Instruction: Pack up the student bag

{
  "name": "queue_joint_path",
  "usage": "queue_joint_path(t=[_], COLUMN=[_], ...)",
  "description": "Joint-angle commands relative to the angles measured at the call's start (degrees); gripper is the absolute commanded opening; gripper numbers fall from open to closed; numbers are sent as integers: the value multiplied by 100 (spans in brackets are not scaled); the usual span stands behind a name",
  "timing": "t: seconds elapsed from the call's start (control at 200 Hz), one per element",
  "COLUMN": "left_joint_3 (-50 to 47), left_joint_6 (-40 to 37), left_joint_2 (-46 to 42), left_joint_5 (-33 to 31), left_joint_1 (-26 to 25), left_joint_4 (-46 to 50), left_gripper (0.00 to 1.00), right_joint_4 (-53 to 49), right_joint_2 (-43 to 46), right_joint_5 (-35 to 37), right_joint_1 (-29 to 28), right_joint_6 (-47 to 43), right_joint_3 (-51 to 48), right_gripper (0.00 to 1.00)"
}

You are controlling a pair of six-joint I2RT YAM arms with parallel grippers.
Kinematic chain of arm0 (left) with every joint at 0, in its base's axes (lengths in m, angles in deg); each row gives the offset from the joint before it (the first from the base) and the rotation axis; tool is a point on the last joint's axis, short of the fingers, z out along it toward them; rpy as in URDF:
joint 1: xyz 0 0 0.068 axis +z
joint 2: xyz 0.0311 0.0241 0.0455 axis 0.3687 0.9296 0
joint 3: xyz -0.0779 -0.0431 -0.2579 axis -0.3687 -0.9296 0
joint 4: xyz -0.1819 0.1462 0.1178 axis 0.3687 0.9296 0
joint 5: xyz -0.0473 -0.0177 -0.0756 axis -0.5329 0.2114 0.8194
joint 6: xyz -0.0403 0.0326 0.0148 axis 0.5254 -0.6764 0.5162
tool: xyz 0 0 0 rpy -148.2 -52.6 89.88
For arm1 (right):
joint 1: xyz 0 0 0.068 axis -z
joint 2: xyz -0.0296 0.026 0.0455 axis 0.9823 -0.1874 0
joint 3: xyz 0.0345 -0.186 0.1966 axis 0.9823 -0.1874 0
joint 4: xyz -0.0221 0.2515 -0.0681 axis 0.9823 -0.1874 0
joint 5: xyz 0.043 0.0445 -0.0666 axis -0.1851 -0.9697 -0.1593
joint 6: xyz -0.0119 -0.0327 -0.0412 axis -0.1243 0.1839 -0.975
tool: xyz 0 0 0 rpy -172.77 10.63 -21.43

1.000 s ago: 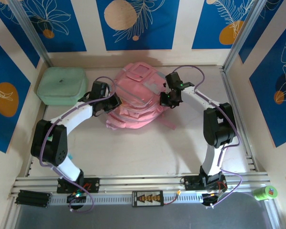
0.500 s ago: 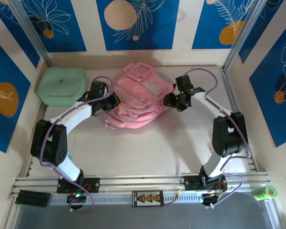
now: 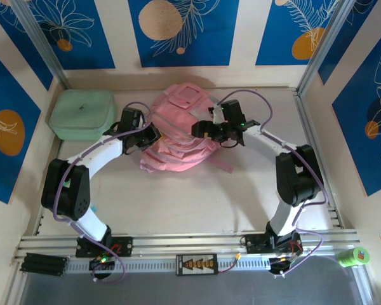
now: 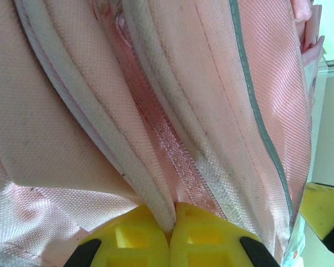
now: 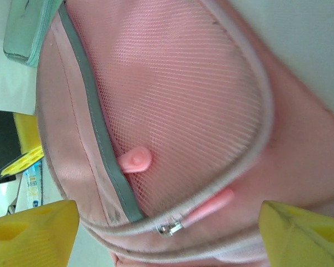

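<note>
the bag (image 3: 178,136) lies in the far middle, near the green case (image 3: 82,113). left gripper (image 4: 170,219) pinches a piped seam (image 4: 150,189); we judge it anchors the fabric. right gripper (image 5: 167,225) hangs spread wide over the mesh pocket's (image 5: 178,100) zip pull (image 5: 209,204), likely lining up.

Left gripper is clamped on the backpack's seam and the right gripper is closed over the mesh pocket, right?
No: the right gripper is open, its yellow fingers wide apart over the mesh pocket in the right wrist view. The left gripper is clamped on the seam of the backpack.
</note>
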Motion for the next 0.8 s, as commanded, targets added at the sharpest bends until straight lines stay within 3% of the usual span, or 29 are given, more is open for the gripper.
queue_joint_path(t=[0.0,0.15,0.305,0.62,0.795], left_joint_3=[97,122,153,181,236], left_joint_6=[-33,39,142,262,256], left_joint_2=[58,122,177,255,281], left_joint_5=[299,325,390,314,327], left_joint_1=[-97,-139,-180,-214,-220], left_joint_4=[-314,-394,-534,-709,-747], left_gripper=[0,0,0,0,0], right_joint_4=[171,-7,-100,-592,-726], right_joint_2=[-161,-489,-596,97,244], right_joint_5=[-34,158,-314,-587,-347], right_joint_1=[-60,-37,-53,-416,-577], right_joint_6=[-1,2,-12,-422,-587], right_joint_3=[308,587,601,-24,-187], right_gripper=[85,84,81,78,73])
